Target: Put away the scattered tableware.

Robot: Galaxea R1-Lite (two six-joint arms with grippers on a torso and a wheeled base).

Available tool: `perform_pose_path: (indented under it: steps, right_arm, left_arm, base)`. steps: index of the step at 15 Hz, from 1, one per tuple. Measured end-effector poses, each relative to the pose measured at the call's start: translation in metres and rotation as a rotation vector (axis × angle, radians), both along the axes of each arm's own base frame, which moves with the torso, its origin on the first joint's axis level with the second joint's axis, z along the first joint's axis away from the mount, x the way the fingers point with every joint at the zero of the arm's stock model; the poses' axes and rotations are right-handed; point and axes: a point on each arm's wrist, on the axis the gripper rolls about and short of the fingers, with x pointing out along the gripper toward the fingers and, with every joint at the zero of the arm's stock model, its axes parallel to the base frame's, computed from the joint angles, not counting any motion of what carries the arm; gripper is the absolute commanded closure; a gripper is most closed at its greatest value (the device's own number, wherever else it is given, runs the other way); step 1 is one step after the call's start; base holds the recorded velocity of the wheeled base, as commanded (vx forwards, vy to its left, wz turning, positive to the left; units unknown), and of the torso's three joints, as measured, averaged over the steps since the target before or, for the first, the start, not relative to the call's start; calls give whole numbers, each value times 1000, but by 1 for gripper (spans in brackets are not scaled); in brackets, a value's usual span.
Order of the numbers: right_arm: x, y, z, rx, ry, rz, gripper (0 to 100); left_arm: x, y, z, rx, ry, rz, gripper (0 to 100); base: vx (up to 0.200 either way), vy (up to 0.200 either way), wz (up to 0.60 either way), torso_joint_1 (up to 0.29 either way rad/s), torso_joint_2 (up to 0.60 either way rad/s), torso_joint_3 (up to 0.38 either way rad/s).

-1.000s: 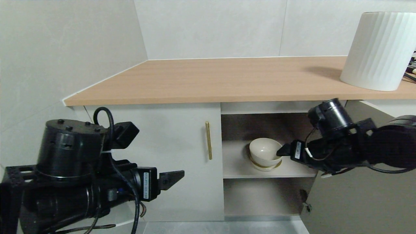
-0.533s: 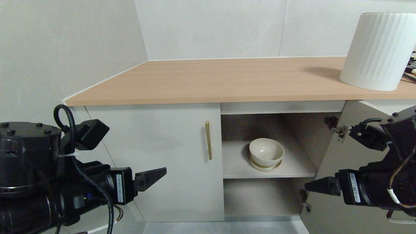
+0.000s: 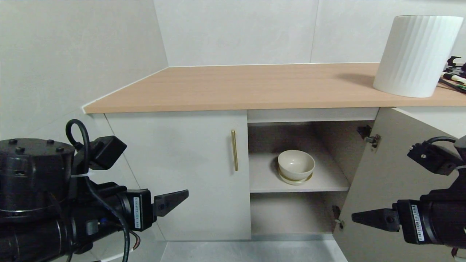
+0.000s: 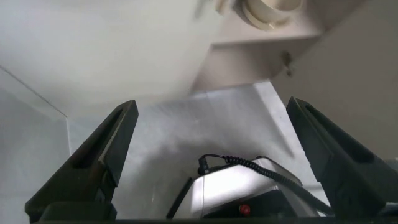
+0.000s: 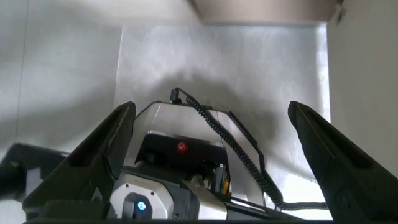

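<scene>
A cream bowl [image 3: 296, 165] sits upright on a small plate [image 3: 295, 179] on the middle shelf [image 3: 327, 183] of the open cabinet. The bowl [image 4: 268, 7] also appears far off in the left wrist view. My left gripper [image 3: 181, 197] hovers low at the left, in front of the shut cabinet door, open and empty [image 4: 211, 118]. My right gripper [image 3: 361, 217] hangs low at the right, outside the cabinet in front of the open door, open with nothing between its fingers [image 5: 211, 115]. Both grippers are well apart from the bowl.
The right cabinet door [image 3: 382, 171] stands swung open toward me. The left door [image 3: 182, 156] is shut, with a gold handle [image 3: 234, 150]. On the wooden counter [image 3: 255, 85] stands a white ribbed cylinder [image 3: 415, 54], with small utensils [image 3: 453, 72] behind it.
My right gripper drew back from the bowl, out of the cabinet, to the right. My left arm shifted left. The head camera moved slightly.
</scene>
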Motion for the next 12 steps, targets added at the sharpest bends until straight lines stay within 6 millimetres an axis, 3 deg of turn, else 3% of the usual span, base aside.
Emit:
perform_pose_path:
  steps: [12]
  right_arm:
    - [-4, 0, -2, -7, -1, 9, 0]
  left_arm:
    - [1, -4, -5, 13, 22, -13, 0]
  base:
    - [-200, 0, 0, 2, 2, 2]
